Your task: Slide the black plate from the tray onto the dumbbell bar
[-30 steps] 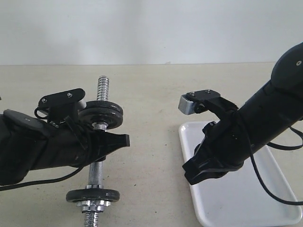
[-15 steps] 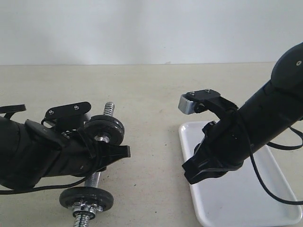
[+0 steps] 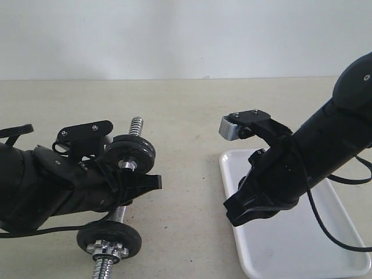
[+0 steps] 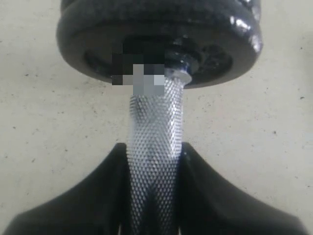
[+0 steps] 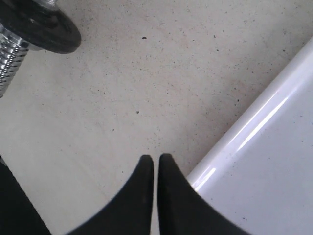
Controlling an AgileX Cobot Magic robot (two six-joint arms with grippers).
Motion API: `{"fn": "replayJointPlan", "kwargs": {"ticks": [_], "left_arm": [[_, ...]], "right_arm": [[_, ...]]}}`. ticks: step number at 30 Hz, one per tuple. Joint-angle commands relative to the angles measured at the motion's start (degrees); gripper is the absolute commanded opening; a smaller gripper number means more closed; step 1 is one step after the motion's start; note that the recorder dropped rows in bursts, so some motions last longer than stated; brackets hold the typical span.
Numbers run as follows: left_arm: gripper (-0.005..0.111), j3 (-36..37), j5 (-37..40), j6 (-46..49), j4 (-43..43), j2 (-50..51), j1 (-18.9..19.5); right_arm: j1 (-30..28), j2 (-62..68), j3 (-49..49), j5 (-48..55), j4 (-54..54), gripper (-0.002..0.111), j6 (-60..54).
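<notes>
My left gripper [image 3: 145, 183] is shut on the knurled middle of the dumbbell bar [image 3: 119, 214], holding it tilted over the table. The left wrist view shows the bar [image 4: 155, 147] squeezed between the jaws. Two black plates sit on the bar just beyond the fingers; another plate [image 3: 110, 239] sits near the bar's close end. My right gripper [image 3: 235, 215] is shut with nothing in it [image 5: 155, 157], hanging over the left rim of the white tray [image 3: 290, 247]. No plate shows on the visible tray surface; my right arm hides part of it.
The threaded far end of the bar [image 3: 135, 125] sticks out past the upper plates. In the right wrist view a plate [image 5: 49, 29] and a threaded bar end [image 5: 12, 54] lie across bare table from the tray rim [image 5: 254, 132]. A plain wall stands behind.
The left arm has drawn back and down with the dumbbell, tilting the bar so its far end sits lower and slightly rightward. The right arm has not moved.
</notes>
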Motion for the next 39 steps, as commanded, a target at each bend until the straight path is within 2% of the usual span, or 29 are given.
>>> {"fn": "replayJointPlan", "kwargs": {"ticks": [1, 32, 36, 39], "left_arm": [[0.004, -2.3, -6.92, -0.47, 3.73, -3.08, 0.04], [0.004, -2.3, -6.54, 2.78, 3.48, -3.0, 0.04], [0.004, -2.3, -6.78, 2.78, -1.18, -3.0, 0.04], [0.004, -2.3, -6.78, 2.78, -1.18, -3.0, 0.04]], "right_arm": [[-0.08, -0.73, 0.24, 0.1, 0.2, 0.0, -0.24], [-0.08, -0.73, 0.24, -0.55, 1.53, 0.0, -1.3], [-0.08, -0.73, 0.24, -0.55, 1.53, 0.0, -1.3], [-0.08, -0.73, 0.24, -0.55, 1.53, 0.0, -1.3]]}}
